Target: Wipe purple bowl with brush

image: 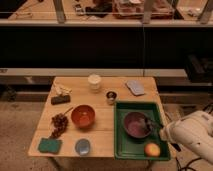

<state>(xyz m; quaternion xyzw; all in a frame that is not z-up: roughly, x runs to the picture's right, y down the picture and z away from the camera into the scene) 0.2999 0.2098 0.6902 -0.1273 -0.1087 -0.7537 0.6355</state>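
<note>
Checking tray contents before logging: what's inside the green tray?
Inside the green tray: the purple bowl and a yellow-orange fruit at the front right. The tool reaches over the bowl's right rim, holding a dark brush there.
</note>
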